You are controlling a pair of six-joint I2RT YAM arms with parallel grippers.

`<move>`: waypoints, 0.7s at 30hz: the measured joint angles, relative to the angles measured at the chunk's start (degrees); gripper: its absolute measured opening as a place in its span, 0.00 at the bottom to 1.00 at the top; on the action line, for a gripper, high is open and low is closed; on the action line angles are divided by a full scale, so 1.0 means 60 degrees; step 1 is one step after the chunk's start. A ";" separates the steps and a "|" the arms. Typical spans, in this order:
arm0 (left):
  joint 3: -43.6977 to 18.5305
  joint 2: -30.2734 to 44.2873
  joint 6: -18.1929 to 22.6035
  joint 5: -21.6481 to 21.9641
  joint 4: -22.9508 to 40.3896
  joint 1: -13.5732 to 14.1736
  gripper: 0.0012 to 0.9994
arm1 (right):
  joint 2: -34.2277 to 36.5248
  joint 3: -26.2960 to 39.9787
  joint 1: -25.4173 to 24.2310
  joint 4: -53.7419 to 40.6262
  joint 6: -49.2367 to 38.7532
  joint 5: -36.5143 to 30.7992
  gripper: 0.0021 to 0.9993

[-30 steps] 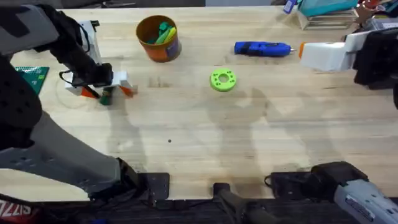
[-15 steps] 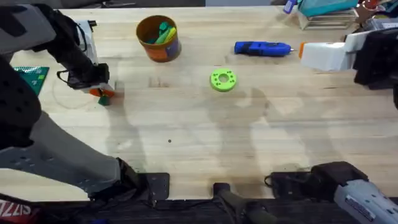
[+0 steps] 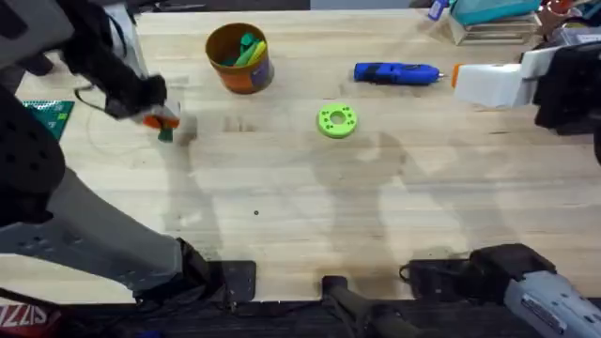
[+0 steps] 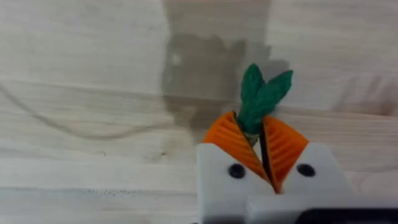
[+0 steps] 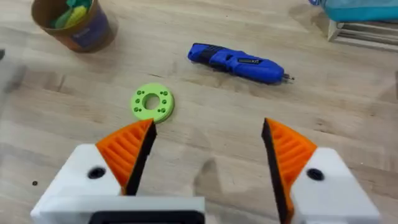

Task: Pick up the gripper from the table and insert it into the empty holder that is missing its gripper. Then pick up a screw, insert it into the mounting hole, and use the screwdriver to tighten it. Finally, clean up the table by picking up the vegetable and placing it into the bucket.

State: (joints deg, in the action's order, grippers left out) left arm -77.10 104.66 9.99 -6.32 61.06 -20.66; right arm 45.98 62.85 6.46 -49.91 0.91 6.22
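My left gripper (image 3: 160, 119) is shut on the vegetable (image 3: 166, 135), a small dark green toy, at the table's left. In the left wrist view the orange pads (image 4: 227, 140) pinch its stem, and the leafy end of the vegetable (image 4: 262, 94) sticks out past the left gripper (image 4: 254, 134), above its shadow on the wood. The bucket (image 3: 239, 58) stands behind and to the right of it. The blue screwdriver (image 3: 397, 73) lies at the back, right of centre. My right gripper (image 5: 208, 134) hangs open and empty at the right. The loose gripper, the empty holder and the screw are out of view.
A bright green ring-shaped disc (image 3: 337, 121) lies mid-table, between the bucket (image 5: 78, 22) and the screwdriver (image 5: 236, 61). A green board (image 3: 47, 115) sits at the left edge. A teal box (image 3: 493, 11) stands at the back right.
My left gripper closed on the vegetable, then lifted it slightly up and back, towards the bucket. The right arm stayed still.
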 joint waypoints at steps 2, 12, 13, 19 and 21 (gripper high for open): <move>-0.0543 -0.0144 -0.0022 -0.0286 0.0200 0.0130 0.00 | 0.0000 0.0000 0.0004 0.0000 0.0003 0.0000 0.99; -0.3397 -0.1091 -0.0611 -0.2247 -0.0471 0.1638 0.00 | 0.0000 0.0000 0.0000 0.0000 0.0004 0.0000 0.99; -0.3494 -0.1133 -0.0738 -0.2409 -0.0838 0.1862 0.00 | 0.0000 0.0000 0.0004 0.0003 0.0000 0.0000 0.99; -0.3551 -0.0969 -0.1325 -0.2595 -0.2240 0.2977 0.00 | 0.0000 0.0000 0.0004 0.0000 0.0007 0.0000 0.99; -0.3551 -0.0797 -0.1496 -0.2448 -0.2550 0.3203 0.00 | 0.0000 0.0000 0.0002 0.0000 0.0021 -0.0002 0.99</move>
State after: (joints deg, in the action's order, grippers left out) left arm -98.41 99.88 1.02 -21.01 45.76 -1.44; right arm 45.98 62.85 6.47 -49.91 1.03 6.21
